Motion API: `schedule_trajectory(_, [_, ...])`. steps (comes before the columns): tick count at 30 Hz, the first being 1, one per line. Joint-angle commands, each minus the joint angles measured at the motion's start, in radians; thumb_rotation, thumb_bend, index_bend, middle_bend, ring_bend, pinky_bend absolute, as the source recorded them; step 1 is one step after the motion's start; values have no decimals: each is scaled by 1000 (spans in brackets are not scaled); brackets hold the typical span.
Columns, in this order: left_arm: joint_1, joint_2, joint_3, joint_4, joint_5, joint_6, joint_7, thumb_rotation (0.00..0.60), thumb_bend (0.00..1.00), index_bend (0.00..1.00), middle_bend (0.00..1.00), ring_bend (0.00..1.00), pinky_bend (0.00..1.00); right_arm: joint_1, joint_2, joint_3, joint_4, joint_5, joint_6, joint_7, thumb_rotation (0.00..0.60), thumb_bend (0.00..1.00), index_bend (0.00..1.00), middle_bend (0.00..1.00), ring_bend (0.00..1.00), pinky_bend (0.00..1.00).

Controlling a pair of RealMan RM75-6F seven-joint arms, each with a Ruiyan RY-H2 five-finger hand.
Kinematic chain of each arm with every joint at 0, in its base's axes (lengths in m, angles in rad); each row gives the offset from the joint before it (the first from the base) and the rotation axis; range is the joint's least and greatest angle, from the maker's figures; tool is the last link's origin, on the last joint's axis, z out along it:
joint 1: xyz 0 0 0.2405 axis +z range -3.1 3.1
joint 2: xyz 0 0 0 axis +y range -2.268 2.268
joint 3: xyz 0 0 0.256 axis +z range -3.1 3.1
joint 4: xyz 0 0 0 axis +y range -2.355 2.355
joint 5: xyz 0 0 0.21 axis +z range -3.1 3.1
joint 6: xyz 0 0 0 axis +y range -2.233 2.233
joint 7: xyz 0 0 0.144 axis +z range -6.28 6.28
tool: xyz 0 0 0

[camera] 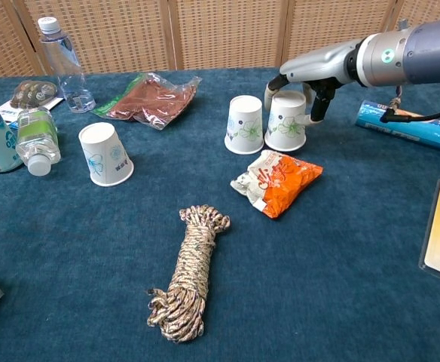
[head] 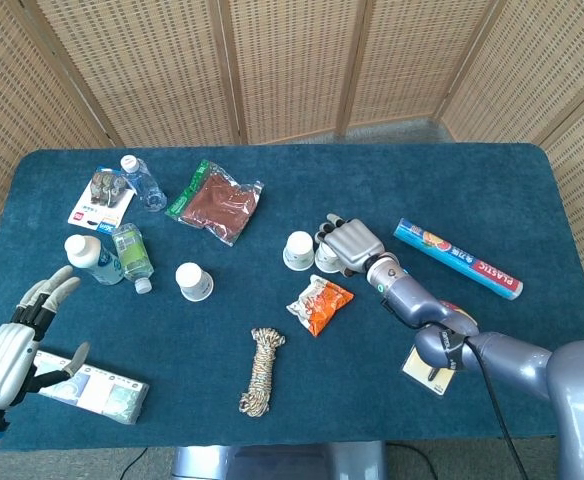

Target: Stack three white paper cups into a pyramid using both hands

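My right robot hand [camera: 304, 92] wraps one paper cup [camera: 287, 121], upside down mid-table, just beside a second cup [camera: 244, 124]. Third cup [camera: 105, 154] sits well apart, toward the left edge near the bottles [camera: 32, 139]. Left robot hand [head: 20, 335] is spread, holding nothing, near the front-left corner.

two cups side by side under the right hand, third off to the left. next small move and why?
Probably release: the right robot hand wraps the right cup, which stands upside down beside the middle cup, so the base looks set. Open and lift it clear. The third cup stands alone nearer the open left robot hand, which could fetch it.
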Motion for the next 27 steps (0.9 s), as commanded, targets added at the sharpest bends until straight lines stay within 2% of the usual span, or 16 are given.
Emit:
schedule_trajectory(1, [2,0,1,1,3,2,-2,600,457,21,0,0,57,1,2,-4,-2,6,4,-8,600,505,202,166,37,306])
schedule_trajectory(9, [9,0,5,13,12,9,-15,600,457,26,0,0,58,1,9,-16,-21,37,19,-35,600,505,148,124,2,212])
schedule_trajectory(16, [2,7,1,14,21,4,-13,600,457,26,0,0,55,-4,41,-28,-64,78,48,-71,600,503,62,27,0,60])
schedule_trajectory(22, [-18,39,-4,-11,20,-34,59,600,457,14,0,0,38,-26,97,-42,-144,108,111,-111,600,569,37,11,0,50])
schedule_trajectory(27, [-47,37,-7,-33,13,-96,155,600,457,6,0,0,16,-61,157,-58,-235,128,172,-135,600,575,24,1,0,50])
